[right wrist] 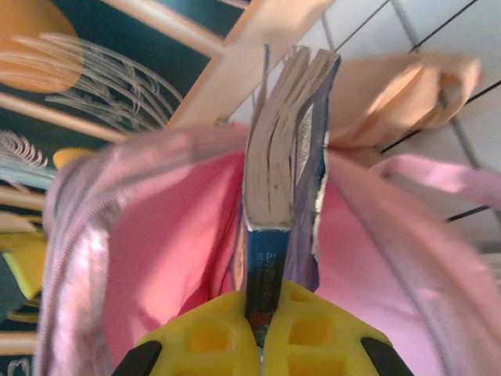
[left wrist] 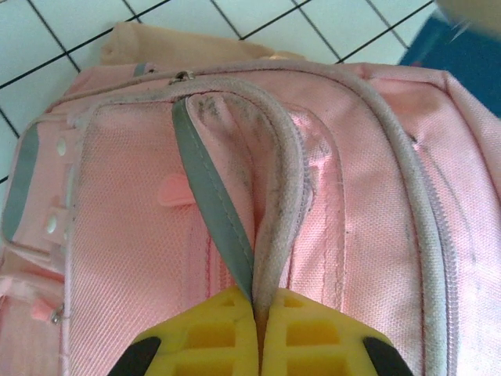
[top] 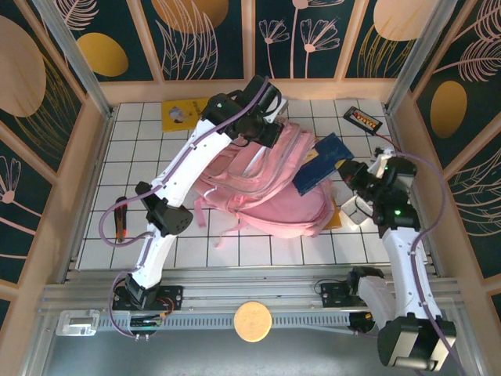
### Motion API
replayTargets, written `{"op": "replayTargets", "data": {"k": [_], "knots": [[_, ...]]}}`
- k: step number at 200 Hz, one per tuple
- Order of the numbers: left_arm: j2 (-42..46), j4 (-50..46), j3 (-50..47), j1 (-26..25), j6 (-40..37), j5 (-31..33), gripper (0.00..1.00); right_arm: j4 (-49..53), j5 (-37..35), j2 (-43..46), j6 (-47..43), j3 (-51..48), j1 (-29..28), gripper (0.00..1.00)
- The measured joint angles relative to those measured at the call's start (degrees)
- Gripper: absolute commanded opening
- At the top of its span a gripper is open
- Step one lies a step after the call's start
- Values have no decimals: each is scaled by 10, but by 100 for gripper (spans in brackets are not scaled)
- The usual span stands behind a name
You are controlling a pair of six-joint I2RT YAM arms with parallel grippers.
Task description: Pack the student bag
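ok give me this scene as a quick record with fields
backpack: pink, lying on the tiled table
left pincer: shut on the backpack's opening edge
right pincer: shut on a blue book
book position: at the backpack's mouth, pink fabric either side
loose items: yellow booklet far left, black box far right, pen at left

The left arm and right arm are white shells with black joints, lilac cables, and yellow ribbed end effector fingers.
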State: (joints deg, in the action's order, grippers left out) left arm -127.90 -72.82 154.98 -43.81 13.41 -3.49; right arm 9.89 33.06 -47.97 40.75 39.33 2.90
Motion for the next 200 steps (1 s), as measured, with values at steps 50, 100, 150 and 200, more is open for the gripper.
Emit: {"op": "replayTargets", "data": {"k": [50, 100, 150, 200], "knots": [[-82, -37, 136, 11, 10, -29, 0, -144, -3, -88, 58, -61, -146, 0], [-94, -43, 147, 12, 14, -4, 99, -124, -75, -204, 35, -20, -178, 93], [-85, -42, 31, 20, 47, 144, 99, 74, -189, -119, -46, 74, -56, 93], [-75, -42, -53, 78, 74, 207, 99, 134, -208, -109, -87, 143, -44, 91]]}}
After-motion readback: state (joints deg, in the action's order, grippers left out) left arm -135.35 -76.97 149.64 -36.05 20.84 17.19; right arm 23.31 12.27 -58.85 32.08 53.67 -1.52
